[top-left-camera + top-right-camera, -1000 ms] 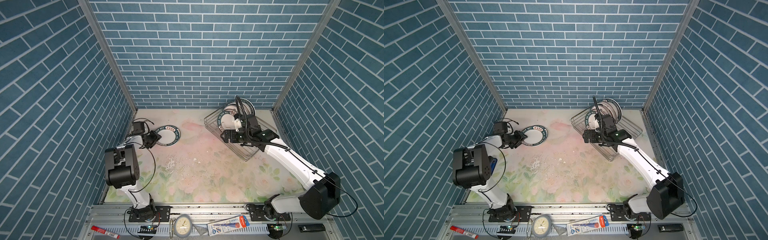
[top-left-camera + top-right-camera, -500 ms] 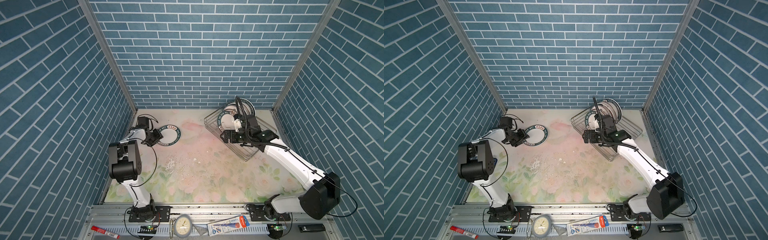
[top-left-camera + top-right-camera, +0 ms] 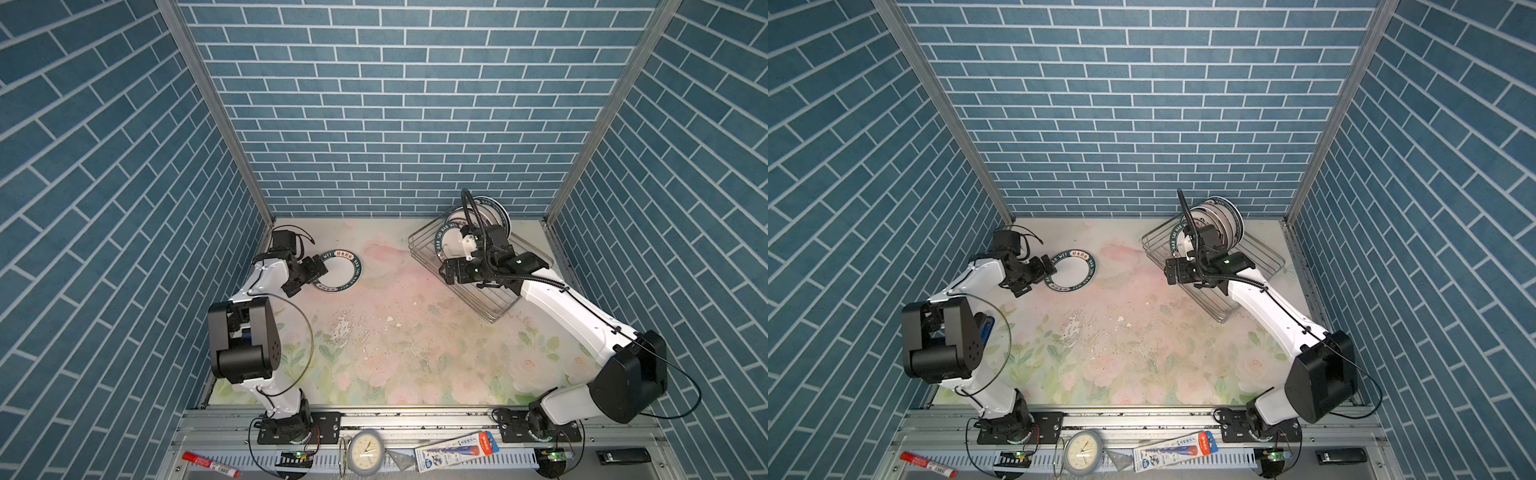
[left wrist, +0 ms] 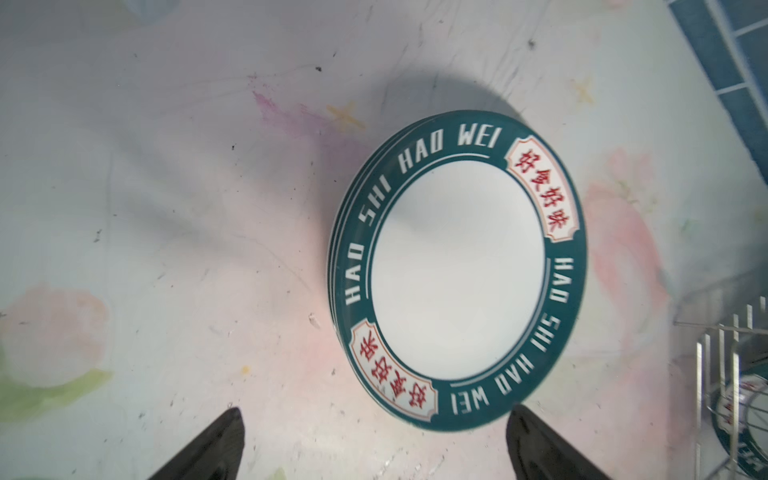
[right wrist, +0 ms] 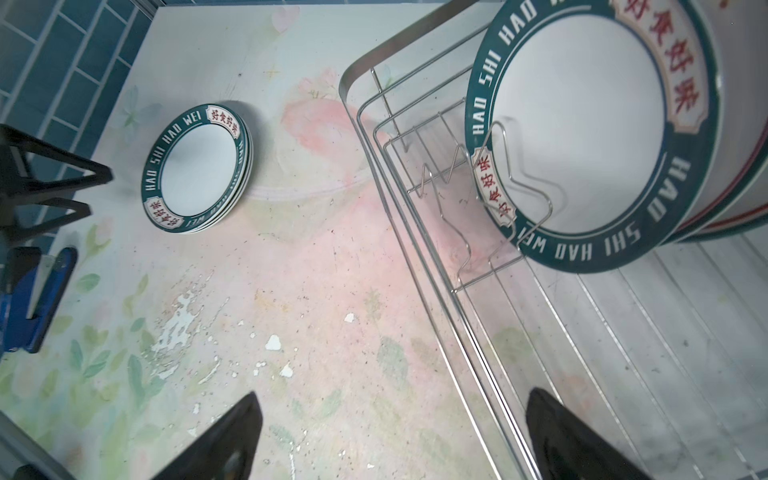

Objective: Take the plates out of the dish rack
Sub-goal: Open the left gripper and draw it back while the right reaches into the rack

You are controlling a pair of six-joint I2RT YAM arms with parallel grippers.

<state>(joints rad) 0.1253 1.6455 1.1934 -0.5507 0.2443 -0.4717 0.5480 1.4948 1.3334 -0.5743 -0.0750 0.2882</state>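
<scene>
Spread and empty, the right gripper faces upright plates in the dish rack; left gripper likewise spread.

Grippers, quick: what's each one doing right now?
Left gripper: open, holding nothing, by the plate stack.
Right gripper: open, empty, at the dish rack's edge.
</scene>
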